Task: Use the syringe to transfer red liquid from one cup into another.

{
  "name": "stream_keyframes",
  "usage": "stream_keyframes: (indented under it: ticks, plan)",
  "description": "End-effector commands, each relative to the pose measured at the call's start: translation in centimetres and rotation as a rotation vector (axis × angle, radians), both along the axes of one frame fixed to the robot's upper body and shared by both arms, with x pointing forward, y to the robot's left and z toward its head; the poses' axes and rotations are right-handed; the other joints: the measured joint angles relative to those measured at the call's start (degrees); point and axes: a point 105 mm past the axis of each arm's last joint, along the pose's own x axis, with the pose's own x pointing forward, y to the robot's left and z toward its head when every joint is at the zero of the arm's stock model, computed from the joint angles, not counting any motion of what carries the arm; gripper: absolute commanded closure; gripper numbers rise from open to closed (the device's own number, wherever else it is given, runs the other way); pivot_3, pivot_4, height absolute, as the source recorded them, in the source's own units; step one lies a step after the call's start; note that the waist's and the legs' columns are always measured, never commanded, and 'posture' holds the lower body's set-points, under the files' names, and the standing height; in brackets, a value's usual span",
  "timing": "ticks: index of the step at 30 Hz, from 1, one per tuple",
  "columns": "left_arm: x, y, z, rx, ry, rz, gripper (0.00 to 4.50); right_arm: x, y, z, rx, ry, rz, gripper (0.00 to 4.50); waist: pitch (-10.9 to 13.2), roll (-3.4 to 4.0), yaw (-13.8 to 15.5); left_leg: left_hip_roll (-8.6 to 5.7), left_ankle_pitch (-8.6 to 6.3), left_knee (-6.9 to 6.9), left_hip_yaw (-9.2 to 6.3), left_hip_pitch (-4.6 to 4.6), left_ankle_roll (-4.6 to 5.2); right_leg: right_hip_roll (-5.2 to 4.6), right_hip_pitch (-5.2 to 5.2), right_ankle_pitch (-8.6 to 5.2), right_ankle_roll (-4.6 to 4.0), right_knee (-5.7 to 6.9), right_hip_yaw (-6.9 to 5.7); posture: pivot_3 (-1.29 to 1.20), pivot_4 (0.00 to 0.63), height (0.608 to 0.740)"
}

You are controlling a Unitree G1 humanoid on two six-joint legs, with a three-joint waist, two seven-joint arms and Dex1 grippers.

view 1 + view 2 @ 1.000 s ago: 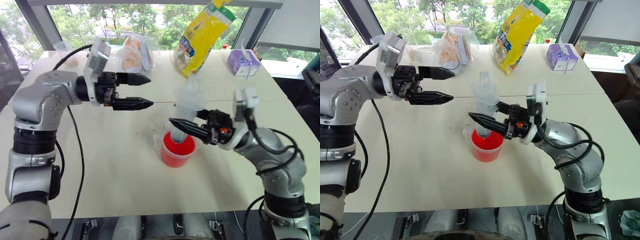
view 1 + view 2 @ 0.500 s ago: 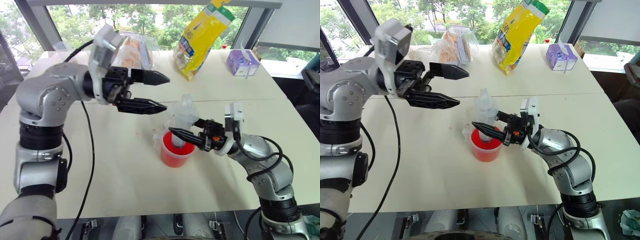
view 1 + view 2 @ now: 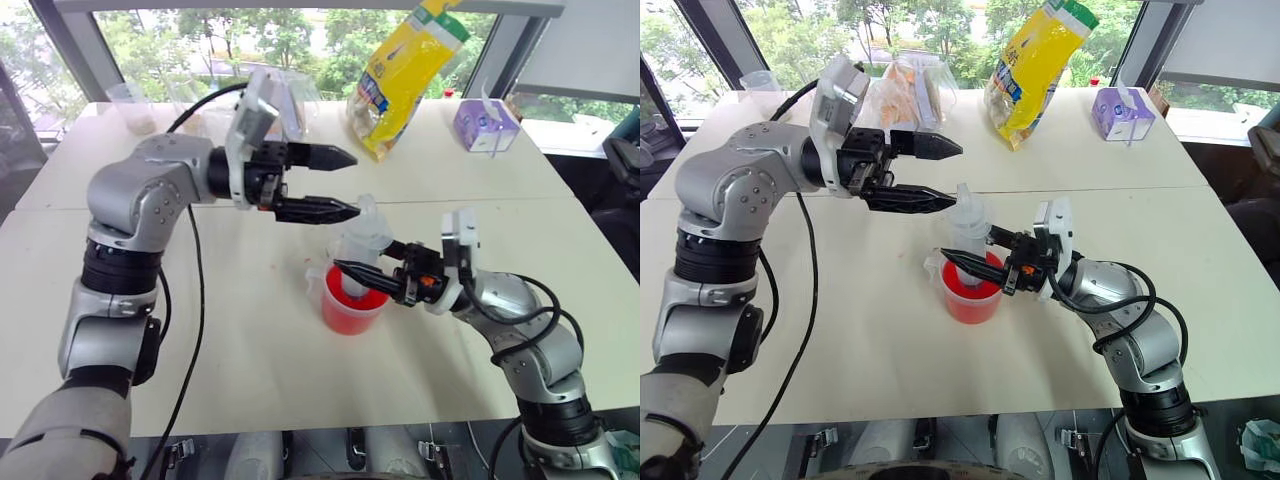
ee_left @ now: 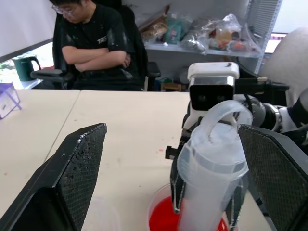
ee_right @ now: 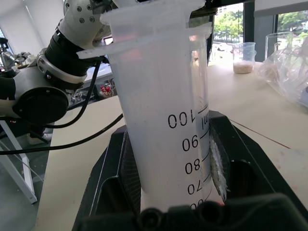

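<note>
The right tool (image 3: 352, 273) grips the large clear plastic syringe (image 3: 360, 245) upright in the red-filled spouted measuring cup (image 3: 350, 305) mid-counter; the left tool (image 3: 345, 184), spread wide, flanks its white plunger (image 4: 226, 113). Drawing and transfer remain

Head stereo pair looks forward and down over the table (image 3: 250, 330). Each wrist camera looks along its own fingers at close range. All views share the syringe (image 4: 211, 163) beside both hands.

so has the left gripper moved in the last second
Yes. The open left gripper has swung toward the syringe in the red cup; a second ago it was well short of it.
</note>
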Motion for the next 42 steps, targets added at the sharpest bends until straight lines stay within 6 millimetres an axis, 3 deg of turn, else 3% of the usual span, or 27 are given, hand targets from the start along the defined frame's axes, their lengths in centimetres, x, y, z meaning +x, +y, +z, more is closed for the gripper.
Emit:
stream_keyframes:
  ticks: [1, 6, 8, 10, 16, 32, 42]
  plan:
    - [-0.3, -0.8, 0.7, -0.004, -0.059, -0.03, 0.0, -0.7, 0.4, 1.5, 0.01, -0.063, 0.028, 2.99, 0.0, 0.0, 0.09, 0.0, 0.0, 0.0, 0.0, 0.0, 0.0, 0.0, 0.0, 0.0, 0.0, 0.0, 0.0, 0.0, 0.15, 0.74]
    - [-0.2, -1.8, -0.1, 0.003, -0.063, -0.033, 0.0, -0.7, 0.3, 1.6, 0.005, -0.064, 0.026, 2.99, 0.0, 0.0, 0.04, -0.01, 0.0, 0.01, -0.01, 0.0, 0.0, -0.01, 0.01, 0.0, 0.0, 0.0, 0.0, 0.0, 0.15, 0.74]
    - [-0.1, -2.2, -0.3, 0.001, -0.065, -0.03, 0.54, -0.7, 0.3, 1.6, 0.004, -0.062, 0.025, 2.99, 0.0, 0.0, 0.04, -0.01, 0.0, 0.01, -0.01, 0.0, 0.0, -0.01, 0.01, 0.0, 0.0, 0.0, 0.0, 0.0, 0.15, 0.74]
    - [-0.1, -2.6, -0.3, -0.006, -0.067, -0.03, 1.34, -0.7, 0.3, 1.6, 0.002, -0.059, 0.022, 2.99, 0.0, 0.0, 0.04, -0.01, 0.0, 0.01, -0.01, 0.0, 0.0, -0.01, 0.01, 0.0, 0.0, 0.0, 0.0, 0.0, 0.15, 0.74]
    - [-0.7, -2.7, 0.3, -0.034, -0.066, -0.056, 4.47, -0.7, 0.1, 1.4, 0.0, -0.046, 0.017, 2.99, 0.0, 0.0, -0.02, -0.01, 0.0, 0.01, -0.01, 0.0, 0.0, -0.01, 0.01, 0.0, 0.0, 0.0, 0.0, 0.0, 0.15, 0.74]
    - [-1.0, -2.2, 4.1, -0.111, -0.104, -0.068, 4.47, -0.7, 0.4, 0.1, -0.008, 0.036, 0.067, 2.99, 0.0, 0.0, 0.01, -0.01, 0.0, 0.02, -0.02, 0.01, 0.01, 0.0, 0.02, 0.0, 0.01, 0.01, 0.0, 0.0, 0.15, 0.74]
    - [-0.9, -2.1, 5.0, -0.138, -0.125, -0.051, 4.47, -0.6, 0.6, -0.8, -0.019, 0.059, 0.085, 2.99, 0.0, 0.0, -0.01, 0.0, 0.0, 0.02, -0.02, 0.02, 0.0, 0.0, 0.02, 0.01, 0.01, 0.01, 0.0, 0.0, 0.15, 0.74]
